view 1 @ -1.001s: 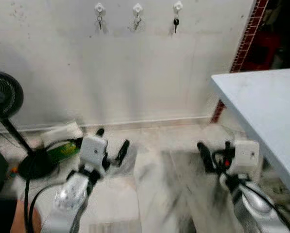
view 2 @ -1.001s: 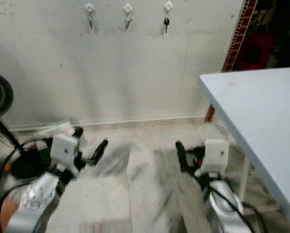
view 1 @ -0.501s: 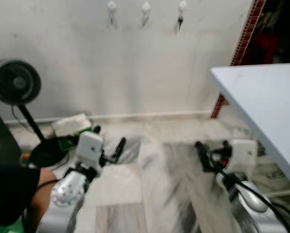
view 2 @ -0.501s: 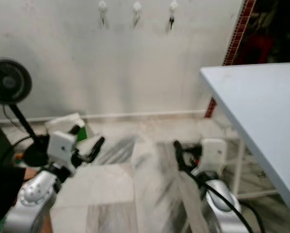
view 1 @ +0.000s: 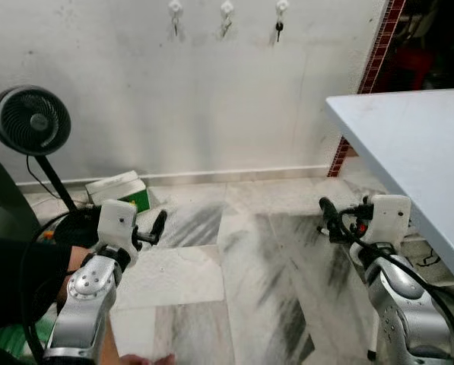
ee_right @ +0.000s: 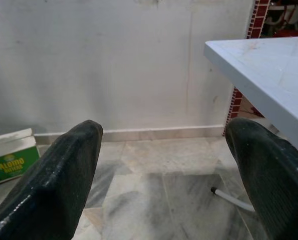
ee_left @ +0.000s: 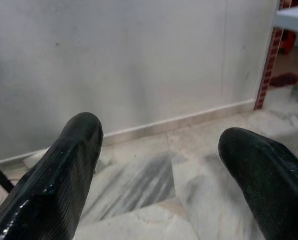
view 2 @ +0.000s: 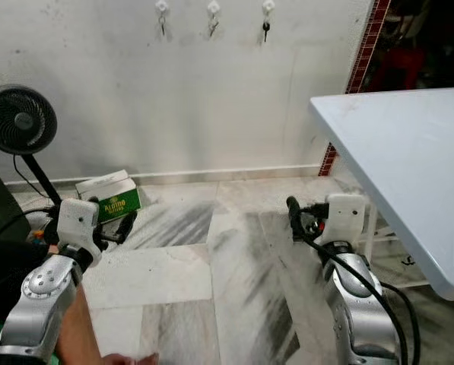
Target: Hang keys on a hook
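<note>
High on the white wall are three white hooks (view 1: 227, 7) in a row. A small key hangs from each, and the right one, a dark key (view 1: 278, 32), is the clearest. My left gripper (view 1: 155, 226) is held low over the marble floor, far below the hooks. It is open, and its wrist view has nothing between its fingers (ee_left: 64, 170). My right gripper (view 1: 339, 219) hovers beside the table, also open, with bare floor between its fingers (ee_right: 54, 180). Neither gripper holds a key.
A white table (view 1: 417, 144) juts in from the right, with a red brick column (view 1: 375, 53) behind it. At the left stand a black fan (view 1: 29, 122) and a green-and-white box (view 1: 120, 190). A person's dark shorts (view 1: 14, 281) and bare leg are at the lower left.
The whole picture has shifted and sharpened as the camera moved, so the fan and box now show fully. Both grippers stay low and open.
</note>
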Controlling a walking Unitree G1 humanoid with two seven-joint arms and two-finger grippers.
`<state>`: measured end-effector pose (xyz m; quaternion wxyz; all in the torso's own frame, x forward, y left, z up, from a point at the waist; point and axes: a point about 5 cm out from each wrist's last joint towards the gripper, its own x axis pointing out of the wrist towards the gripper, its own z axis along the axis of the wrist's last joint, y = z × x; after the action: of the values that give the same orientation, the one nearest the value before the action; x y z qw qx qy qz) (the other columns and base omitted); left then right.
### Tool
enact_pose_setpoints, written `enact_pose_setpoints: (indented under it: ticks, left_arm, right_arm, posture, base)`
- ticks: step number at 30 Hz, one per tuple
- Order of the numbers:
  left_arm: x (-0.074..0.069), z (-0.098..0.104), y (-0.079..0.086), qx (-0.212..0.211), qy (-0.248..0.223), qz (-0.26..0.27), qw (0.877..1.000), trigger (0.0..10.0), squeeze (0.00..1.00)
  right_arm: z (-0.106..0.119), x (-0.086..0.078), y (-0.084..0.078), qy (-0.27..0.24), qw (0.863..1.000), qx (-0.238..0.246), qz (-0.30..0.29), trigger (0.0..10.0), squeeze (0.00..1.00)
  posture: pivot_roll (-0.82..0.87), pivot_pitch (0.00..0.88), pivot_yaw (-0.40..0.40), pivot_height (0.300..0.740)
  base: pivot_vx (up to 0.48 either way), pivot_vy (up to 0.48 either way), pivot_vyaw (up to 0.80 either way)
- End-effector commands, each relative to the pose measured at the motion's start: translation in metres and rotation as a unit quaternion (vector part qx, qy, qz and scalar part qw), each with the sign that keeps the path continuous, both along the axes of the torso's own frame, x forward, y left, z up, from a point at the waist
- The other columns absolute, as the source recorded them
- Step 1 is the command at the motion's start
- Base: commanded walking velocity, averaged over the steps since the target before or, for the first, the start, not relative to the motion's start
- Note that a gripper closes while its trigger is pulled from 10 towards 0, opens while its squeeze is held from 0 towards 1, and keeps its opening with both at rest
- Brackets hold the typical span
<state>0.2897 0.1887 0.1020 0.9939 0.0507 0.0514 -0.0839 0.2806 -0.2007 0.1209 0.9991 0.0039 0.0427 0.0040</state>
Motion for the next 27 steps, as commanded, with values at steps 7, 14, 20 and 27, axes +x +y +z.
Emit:
enact_pose_setpoints:
  ticks: [7, 14, 20, 27]
  left_arm:
    - [0.010, -0.028, 0.026, 0.014, 0.054, 0.045, 0.997, 10.0, 0.00]
    - [0.012, -0.028, 0.028, 0.006, 0.051, 0.041, 0.998, 10.0, 0.00]
    - [0.014, -0.030, 0.025, 0.001, 0.042, 0.035, 0.999, 10.0, 0.00]
    - [0.021, -0.014, 0.022, 0.000, -0.009, 0.038, 0.999, 10.0, 0.00]
  right_arm:
    - [-0.023, 0.009, -0.012, 0.028, 0.999, -0.012, -0.020, 10.0, 0.00]
    - [-0.026, 0.012, -0.015, 0.028, 0.999, -0.016, -0.021, 10.0, 0.00]
    - [-0.029, 0.012, -0.016, 0.021, 0.999, -0.020, -0.021, 10.0, 0.00]
    - [-0.014, 0.013, -0.014, -0.014, 1.000, -0.006, -0.027, 10.0, 0.00]
  posture:
    - [-0.02, 0.000, 0.025, 0.740]
    - [-0.02, 0.000, 0.021, 0.740]
    - [-0.02, 0.000, 0.026, 0.740]
    - [-0.03, 0.000, 0.029, 0.740]
  base:
    - [0.000, 0.000, -0.76]
    - [0.000, 0.000, 0.00]
    - [0.000, 0.000, -0.13]
    - [0.000, 0.000, -0.46]
